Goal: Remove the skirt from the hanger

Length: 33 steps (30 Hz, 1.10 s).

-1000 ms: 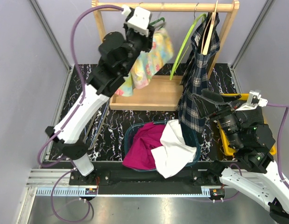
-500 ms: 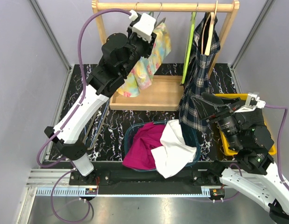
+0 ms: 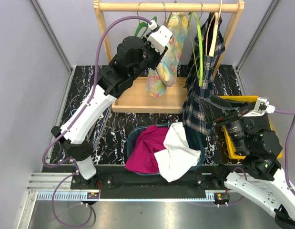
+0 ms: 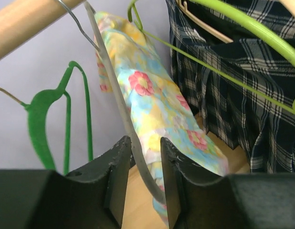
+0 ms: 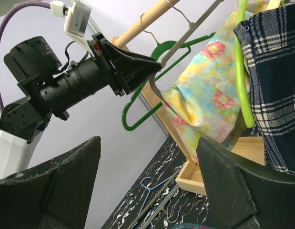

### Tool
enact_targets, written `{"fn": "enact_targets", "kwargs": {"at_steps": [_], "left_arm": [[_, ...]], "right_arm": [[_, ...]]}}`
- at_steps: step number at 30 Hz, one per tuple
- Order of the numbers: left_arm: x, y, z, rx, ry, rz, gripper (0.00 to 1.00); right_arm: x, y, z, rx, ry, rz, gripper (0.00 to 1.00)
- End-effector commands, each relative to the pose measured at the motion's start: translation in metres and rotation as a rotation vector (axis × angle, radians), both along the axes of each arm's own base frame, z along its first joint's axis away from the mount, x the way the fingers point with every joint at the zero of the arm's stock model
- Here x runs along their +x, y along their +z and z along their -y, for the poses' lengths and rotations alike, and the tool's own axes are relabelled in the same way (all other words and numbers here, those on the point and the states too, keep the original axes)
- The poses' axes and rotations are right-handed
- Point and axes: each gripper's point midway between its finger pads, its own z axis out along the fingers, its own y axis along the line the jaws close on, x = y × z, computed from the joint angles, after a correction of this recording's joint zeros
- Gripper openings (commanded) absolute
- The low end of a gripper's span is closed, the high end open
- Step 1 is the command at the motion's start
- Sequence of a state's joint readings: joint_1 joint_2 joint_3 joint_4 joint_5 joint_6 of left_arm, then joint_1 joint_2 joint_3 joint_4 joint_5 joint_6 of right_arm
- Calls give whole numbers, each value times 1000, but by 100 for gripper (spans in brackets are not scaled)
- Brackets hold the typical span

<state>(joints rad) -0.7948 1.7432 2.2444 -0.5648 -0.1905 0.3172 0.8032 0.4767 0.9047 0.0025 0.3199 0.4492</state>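
Black marbled table [image 3: 80, 81] (lilac walls); left end effector [image 4: 143, 164] is open around grey hanger [image 4: 119, 102], right [image 5: 147, 191] agape.

Your bystanders: rack, spare hangers, basket, bin.
The plaid garment [image 3: 200, 90] hangs from the wooden rail [image 3: 168, 6] at one o'clock; lime hanger [image 3: 199, 52] beside it. Laundry basket [image 3: 165, 151] at six holds magenta and white cloth; yellow bin [image 3: 231, 143] at four.

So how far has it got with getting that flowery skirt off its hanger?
Not far. The floral skirt hangs on its grey hanger, hooked over the wooden rail. In hand: the left gripper has its fingers either side of the hanger's arm. The right gripper waits open nearby, holding nothing. Left: slipping the skirt free.
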Motion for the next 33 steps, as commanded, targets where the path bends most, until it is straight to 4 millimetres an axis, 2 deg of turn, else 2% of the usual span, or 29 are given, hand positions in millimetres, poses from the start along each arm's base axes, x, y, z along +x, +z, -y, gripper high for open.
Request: {"fn": "enact_targets", "kwargs": {"at_steps": [1, 7, 9, 13, 14, 19, 26, 28, 30, 33], "left_arm": [[-5, 18, 0, -22, -23, 27, 39], [-2, 17, 4, -15, -27, 30, 41], [-1, 15, 7, -16, -33, 24, 40], [3, 11, 12, -11, -40, 19, 4], [2, 10, 12, -5, -42, 15, 0], [3, -1, 18, 27, -68, -19, 0], [-2, -1, 19, 43, -97, -23, 0], [-2, 6, 18, 24, -95, -13, 0], [-1, 21, 11, -37, -65, 4, 0], [0, 76, -8, -216, -5, 128, 0]], "right_arm": [[1, 2, 6, 4, -31, 5, 89], [0, 4, 9, 4, -37, 12, 89], [1, -3, 9, -15, -41, -8, 89], [1, -3, 10, -17, -46, -10, 89], [0, -2, 12, -14, -49, -9, 89], [-2, -1, 16, -15, -58, -3, 88], [-1, -3, 15, -17, -58, -10, 88], [-1, -4, 14, -17, -56, -11, 88], [-1, -4, 15, -13, -55, -11, 88], [-1, -4, 14, -14, -50, -12, 88]]}}
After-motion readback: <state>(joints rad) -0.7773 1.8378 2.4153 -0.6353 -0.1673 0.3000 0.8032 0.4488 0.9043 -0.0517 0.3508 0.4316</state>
